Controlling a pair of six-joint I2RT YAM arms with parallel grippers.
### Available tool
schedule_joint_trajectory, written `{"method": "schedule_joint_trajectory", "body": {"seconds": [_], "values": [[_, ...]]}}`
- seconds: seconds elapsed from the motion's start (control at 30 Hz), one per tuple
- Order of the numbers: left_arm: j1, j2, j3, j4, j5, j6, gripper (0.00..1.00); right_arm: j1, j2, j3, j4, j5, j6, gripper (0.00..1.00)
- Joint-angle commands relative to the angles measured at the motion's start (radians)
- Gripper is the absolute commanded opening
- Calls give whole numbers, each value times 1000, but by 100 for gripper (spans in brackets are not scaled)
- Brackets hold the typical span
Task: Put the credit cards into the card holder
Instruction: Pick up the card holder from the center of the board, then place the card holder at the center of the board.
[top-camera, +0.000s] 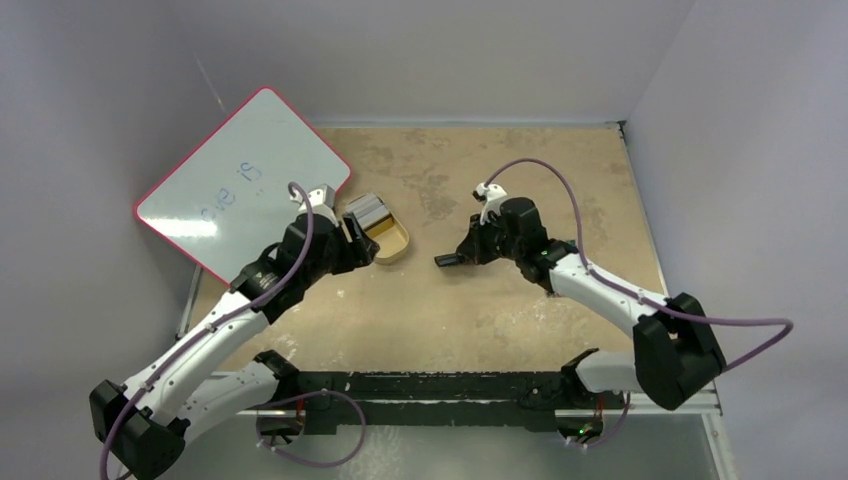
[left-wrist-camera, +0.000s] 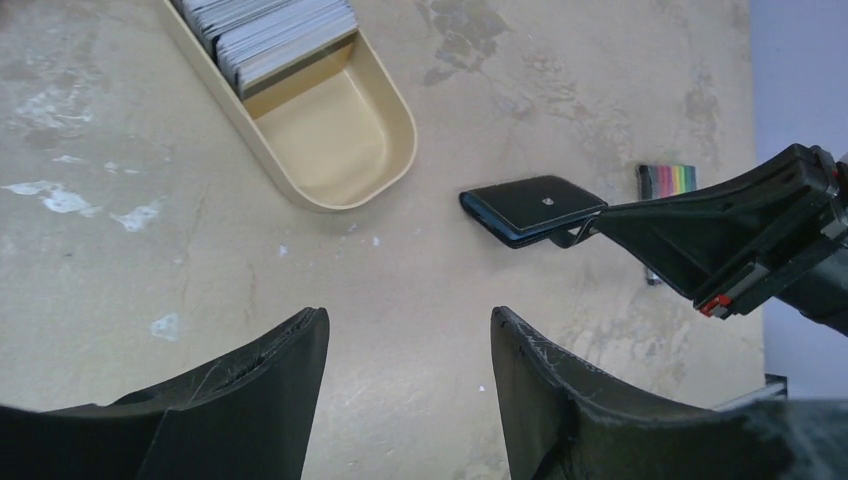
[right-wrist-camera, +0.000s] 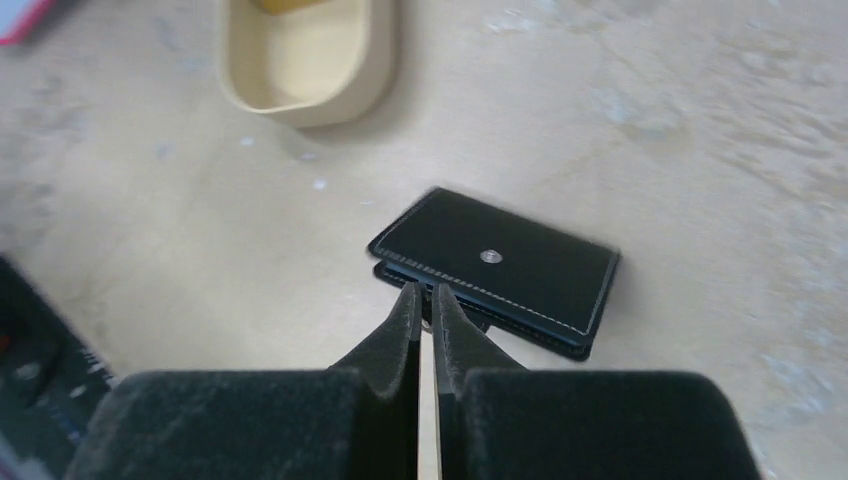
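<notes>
The black card holder (right-wrist-camera: 500, 262) hangs folded shut above the table, its snap stud facing up, also seen in the left wrist view (left-wrist-camera: 535, 205). My right gripper (right-wrist-camera: 424, 290) is shut on the small snap tab at the holder's near edge (left-wrist-camera: 578, 232). The credit cards (left-wrist-camera: 280, 35) stand as a stack on edge in one end of a gold oval tin (left-wrist-camera: 400, 150). My left gripper (left-wrist-camera: 410, 320) hangs open above bare table just short of the tin, with nothing between its fingers. From above, the left gripper (top-camera: 355, 240) sits beside the tin (top-camera: 398, 250) and the right gripper (top-camera: 447, 260) is right of it.
A white board with a red rim (top-camera: 240, 180) leans at the back left, behind the left arm. A small multicoloured striped item (left-wrist-camera: 668, 180) lies on the table past the card holder, under the right arm. The tin's other end holds nothing.
</notes>
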Motion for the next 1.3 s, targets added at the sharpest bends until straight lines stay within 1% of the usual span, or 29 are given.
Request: {"method": "schedule_joint_trajectory", "body": {"seconds": [0.0, 0.13, 0.2, 0.27, 0.43, 0.57, 0.73, 0.87, 1.03, 1.13, 1.27], "values": [[-6, 26, -28, 129, 92, -61, 59, 15, -96, -55, 165, -202, 70, 0], [-6, 61, -108, 255, 196, -19, 58, 19, -180, -87, 208, -276, 9, 0], [-6, 87, -121, 309, 257, -11, 57, 18, -224, -90, 215, -311, -10, 0], [-5, 115, -112, 328, 285, -11, 57, 20, -243, -99, 225, -331, -27, 0], [-5, 148, -99, 335, 303, -20, 54, 18, -205, -113, 277, -443, -34, 0], [-6, 151, -110, 331, 312, -48, 50, 19, -173, -119, 386, -538, -38, 0], [-6, 112, -194, 467, 402, -105, 50, 20, -98, -79, 415, -621, -75, 0], [-8, 128, -266, 545, 437, -141, 50, 21, -50, -68, 415, -658, -122, 0], [-8, 205, -309, 599, 460, -163, 50, 21, 22, -16, 372, -673, -148, 0], [-9, 230, -331, 669, 477, -188, 49, 24, 26, 6, 356, -670, -146, 0], [-11, 249, -357, 741, 467, -183, 49, 25, 10, -12, 361, -643, -143, 1]]}}
